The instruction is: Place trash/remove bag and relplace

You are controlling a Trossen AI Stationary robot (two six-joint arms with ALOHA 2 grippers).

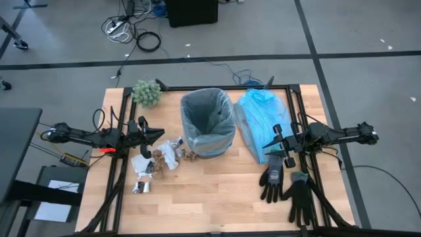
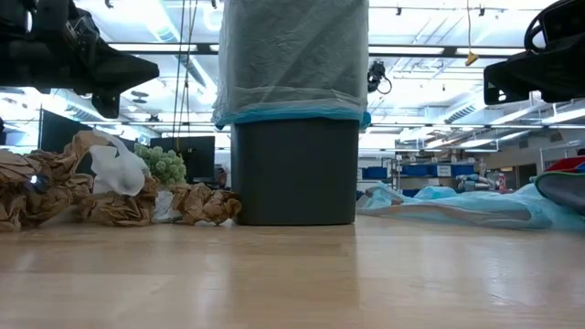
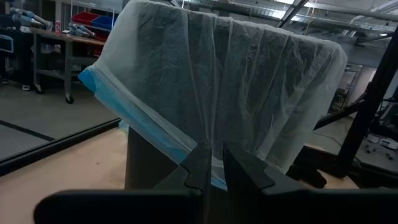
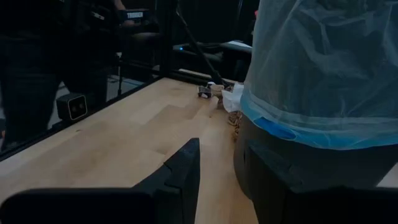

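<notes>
**benchrat:** ok L to R. Fuzzy green clump (image 1: 147, 93) sits at the far left corner of the light wooden slatted table (image 1: 217, 197). The left gripper (image 1: 156, 134) hovers above the litter, nothing in it, tips nearly together with only a thin slit showing in its wrist cam, pointing at the bin. Under and beside it is the trash (image 1: 160, 160): crumpled white paper, brown scraps and a small shiny silver bit (image 1: 141, 187) lying apart toward the near edge. All of it's on the table, none in the bin afaict.

**torq_9:** and the bin?

**benchrat:** black rectangular plastic bin (image 2: 293, 172) mid-table, upright. The bag, thin crinkly grey-white translucent liner (image 1: 208, 117), is fitted in it and folded over the rim. The closest brown scraps touch the bin's base. Right of it lies a light-blue translucent plastic bag (image 1: 260, 124) flat on the wood, then the right gripper (image 1: 279, 141) over that bag's edge, fingers partly apart, holding nothing. Pair of black work gloves (image 1: 286, 187) near the front right.

**torq_9:** so step = trash in first?

**benchrat:** imo yes, barely started. Tips for doing it well: open the left one wide before dropping, come straight down on one wad, pinch its bulk, not a loose corner. Lift clear of the rim, release over the middle so the liner doesn't snag or pull off. Right arm can just wait tbh.
</notes>
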